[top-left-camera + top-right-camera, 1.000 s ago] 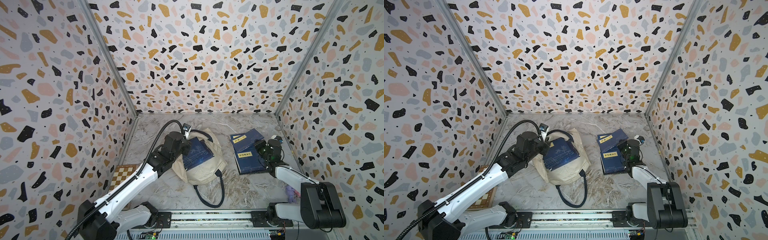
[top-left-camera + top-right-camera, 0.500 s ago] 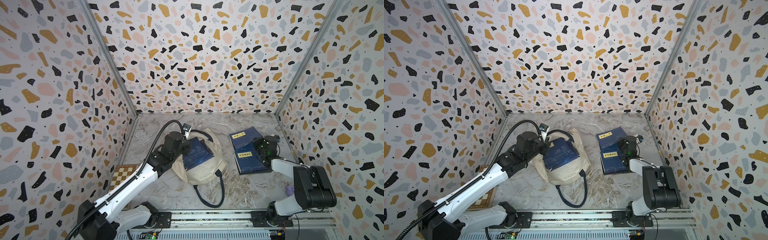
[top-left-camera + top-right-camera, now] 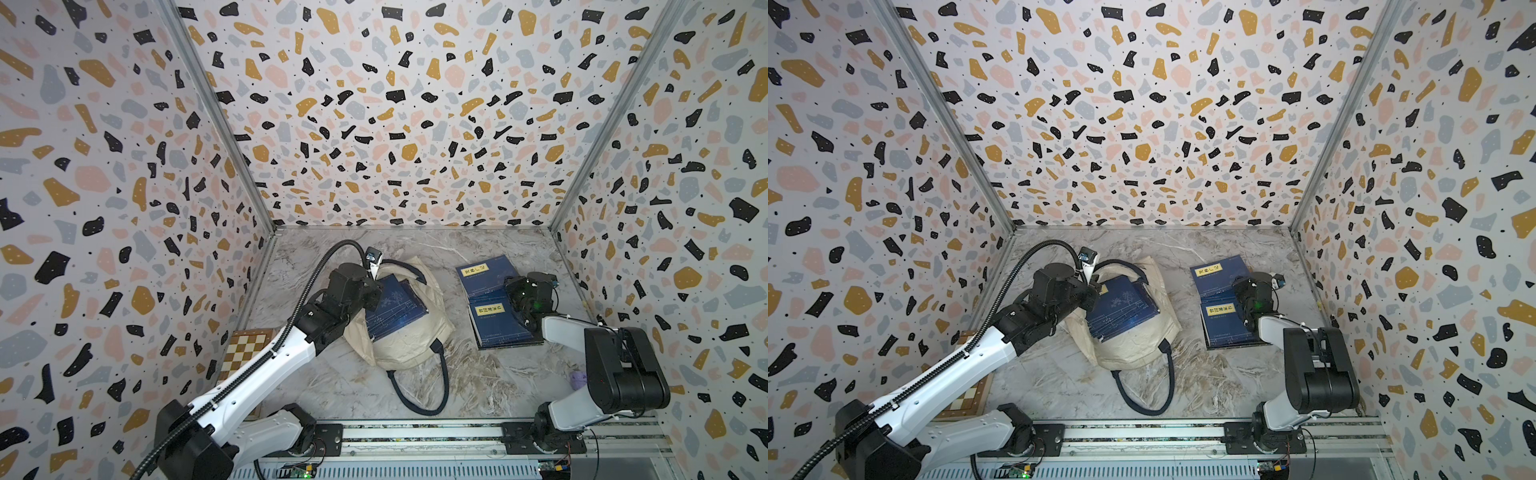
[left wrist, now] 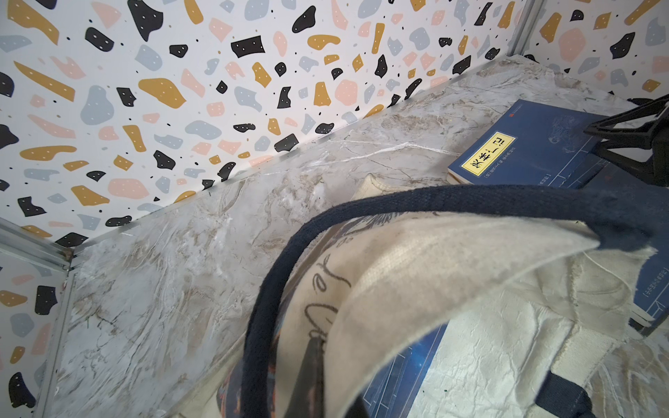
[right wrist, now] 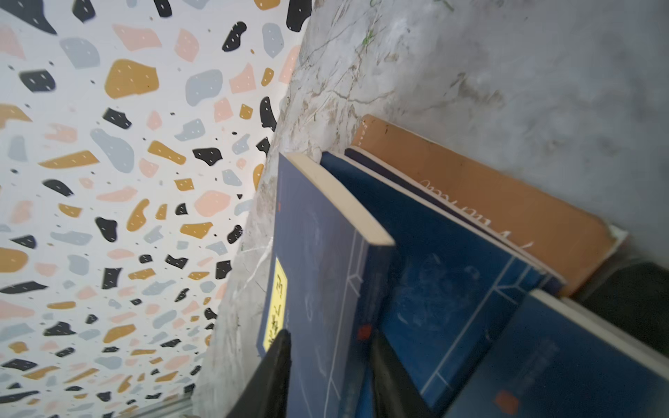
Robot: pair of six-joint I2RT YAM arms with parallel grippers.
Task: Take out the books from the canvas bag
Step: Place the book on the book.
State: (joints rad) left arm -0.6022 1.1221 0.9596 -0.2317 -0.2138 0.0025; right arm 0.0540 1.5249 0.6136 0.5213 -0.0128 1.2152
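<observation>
Some navy paperback books (image 3: 395, 309) get buried if the left tool (image 3: 374, 289), clamped on the cream canvas bag (image 3: 411, 353), slips; right tool (image 5: 331, 347) released.

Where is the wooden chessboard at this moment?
In both top views the chessboard lies at the left wall, partly hidden by the left arm, left of the canvas bag.

By my left claw (image 3: 374, 289) the bag (image 4: 434, 260) is rough, creased cream canvas with coarse woven navy handles (image 4: 470, 197), while under my right claw (image 5: 329, 336) the books (image 5: 318, 235) show matt, scuffed paper covers on a smooth marble-look table (image 3: 353, 386).
</observation>
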